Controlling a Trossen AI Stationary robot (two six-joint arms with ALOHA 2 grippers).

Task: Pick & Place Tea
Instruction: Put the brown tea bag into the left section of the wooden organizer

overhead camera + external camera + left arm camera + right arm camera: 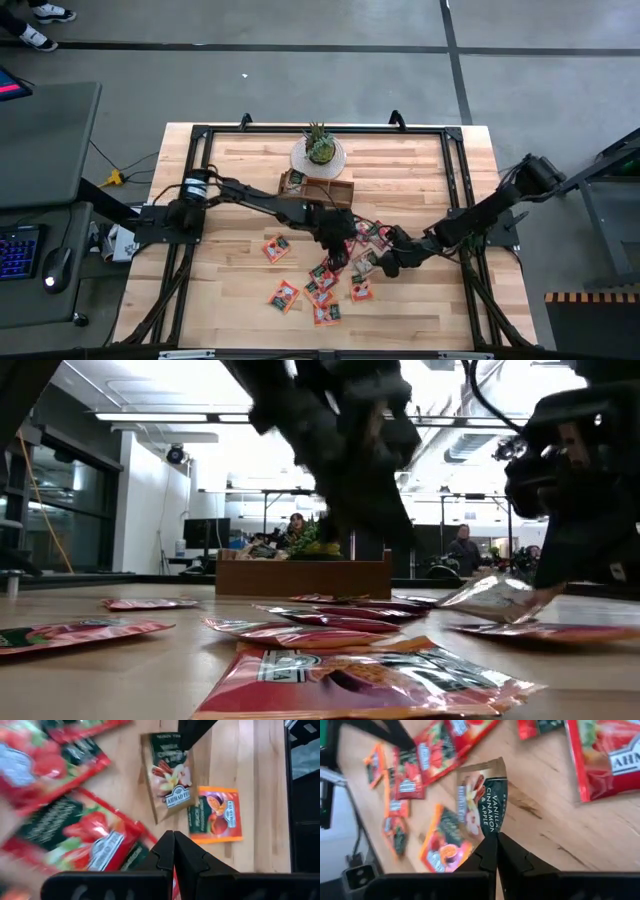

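Observation:
Several tea sachets (320, 290), mostly red, lie flat and scattered on the wooden table's middle. My right gripper (497, 836) is shut on a beige sachet (482, 800), which also shows tilted up in the low view (495, 598). My left gripper (174, 836) is shut just to the left of it (340, 256), above the pile, with a red sachet (85, 837) reaching in under its fingertips. An orange sachet (217, 815) lies flat beside the beige one. My left gripper is shut where a red sachet's corner (150, 837) runs in under its fingertips. The fingers hide the place of contact, so the hold itself cannot be made out. My right gripper pinches the beige sachet by one corner (499, 827) between its two fingertips, slanting down from the table's right. The sachet is tilted, held end up (535, 592), far end low near the table.
A brown wooden tray (325, 190) stands behind the pile, with a potted plant (318, 150) beyond it at the far edge. A black frame (200, 135) runs around the tabletop. Bare wood lies at the near left and far right.

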